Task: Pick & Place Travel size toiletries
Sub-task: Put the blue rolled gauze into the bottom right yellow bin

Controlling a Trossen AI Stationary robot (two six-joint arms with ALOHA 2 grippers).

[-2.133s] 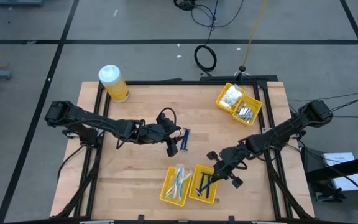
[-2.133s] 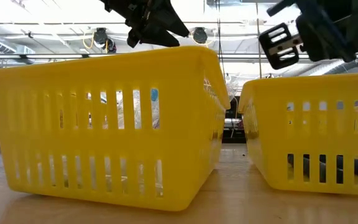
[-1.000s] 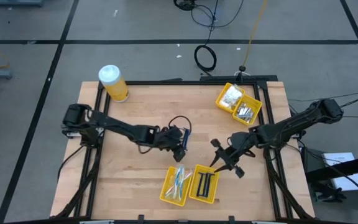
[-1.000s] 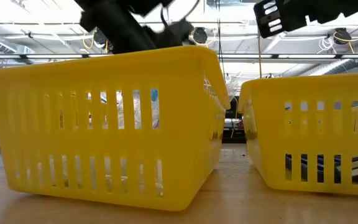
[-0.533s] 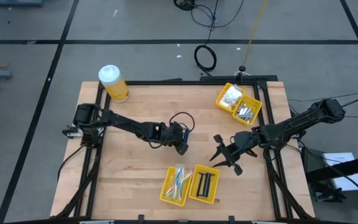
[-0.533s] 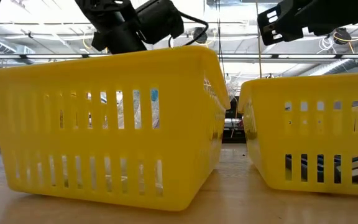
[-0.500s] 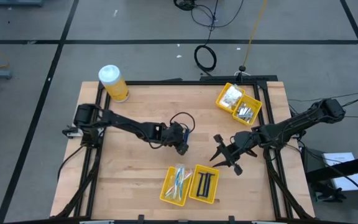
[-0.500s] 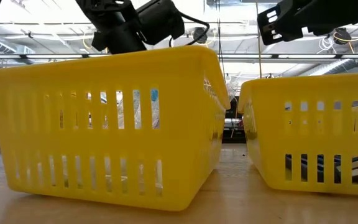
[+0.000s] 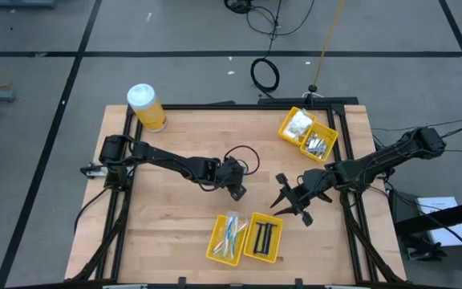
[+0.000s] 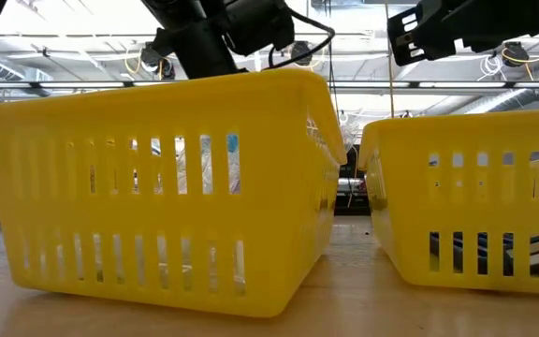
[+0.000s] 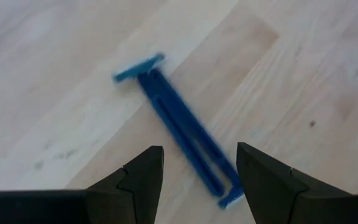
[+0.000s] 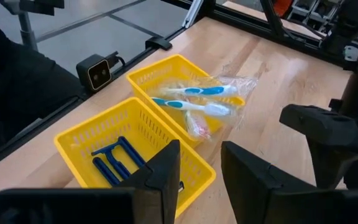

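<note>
High view looks straight down on the whole table; low view sits at tabletop level behind the yellow bins, shared with the right wrist view

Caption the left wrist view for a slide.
Left gripper, open, hovers above two blue razors lying on the wooden table.

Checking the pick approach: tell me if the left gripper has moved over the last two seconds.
Yes. The left gripper has moved down, closer to the table, and now hangs open over the razors.
</note>
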